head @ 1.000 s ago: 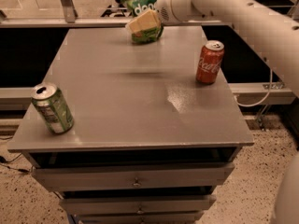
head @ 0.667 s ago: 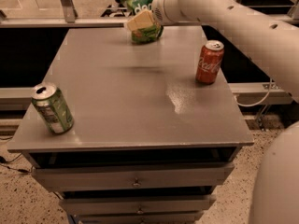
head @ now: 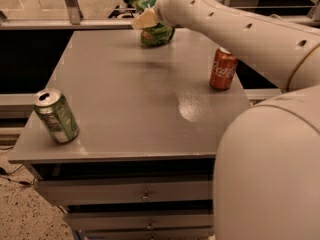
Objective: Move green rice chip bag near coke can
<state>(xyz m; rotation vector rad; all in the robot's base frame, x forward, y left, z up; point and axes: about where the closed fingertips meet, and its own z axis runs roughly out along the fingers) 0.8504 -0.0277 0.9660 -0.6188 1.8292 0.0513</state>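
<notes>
Change: the white jointed robot arm [head: 250,34] is now filling more of the lower right than a moment ago. The gripper and the bag are sitting almost where they were, and both cans are staying put.
Gripper: the cream-tipped two-finger gripper [head: 146,20] is hanging over the far edge of the flat grey table top [head: 130,99], open in front of the upper part of the bag. It is not clamping the bag.
Bag position: the crinkly green rice chip bag [head: 159,34] is standing at the far edge, mid-width, well apart from the red aluminium coke can [head: 223,69], which is standing upright near the right edge.
Handling: the bag is probably light, soft and air-puffed, with slick film and brittle contents. Pinching the flat top seam is looking safer than squeezing the belly.
Look: glossy creased green film is catching the light, with pale chip pictures low down. The lettering is hidden by the arm.
Bystander: the green-and-white soda can [head: 56,116] is standing near the front left corner.
</notes>
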